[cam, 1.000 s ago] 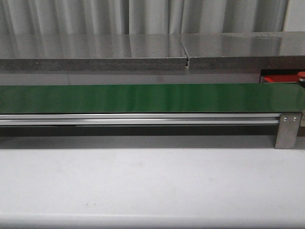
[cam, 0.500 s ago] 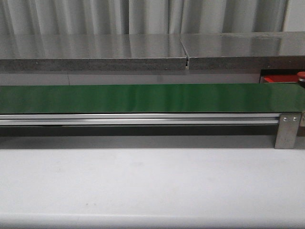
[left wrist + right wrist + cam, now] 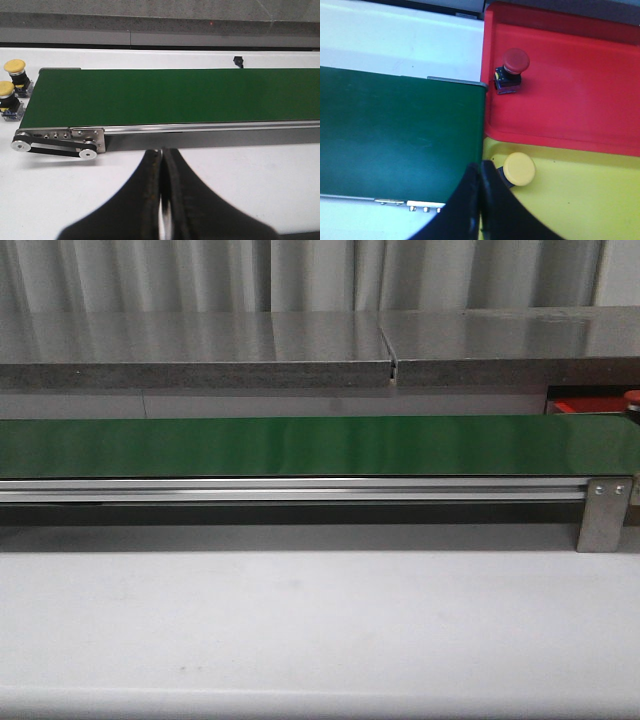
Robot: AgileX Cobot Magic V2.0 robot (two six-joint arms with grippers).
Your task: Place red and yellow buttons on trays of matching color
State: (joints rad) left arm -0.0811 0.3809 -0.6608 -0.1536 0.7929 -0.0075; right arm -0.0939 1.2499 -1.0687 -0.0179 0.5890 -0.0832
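- Left end effector (image 3: 161, 200): fingers pressed together, nothing between them; it hangs over the white surface (image 3: 250, 190).
- Just beyond the left end effector runs the green belt (image 3: 170, 95); well off to one side, past the belt's roller end, two yellow buttons (image 3: 14, 67) stand on the surface, one beside the other.
- Right end effector (image 3: 480, 210): fingers closed together, holding nothing.
- Yellow tray (image 3: 580, 200): directly under and beside the right end effector; a yellow button (image 3: 519, 169) sits in it just beside the fingertips, contact cannot be determined.
- Red tray (image 3: 580, 100): beyond the yellow tray, edges touching; a red button (image 3: 514, 64) stands inside near its belt-side wall.
- Front view: belt unloaded; only a sliver of the red tray (image 3: 585, 406) shows at its far right end.
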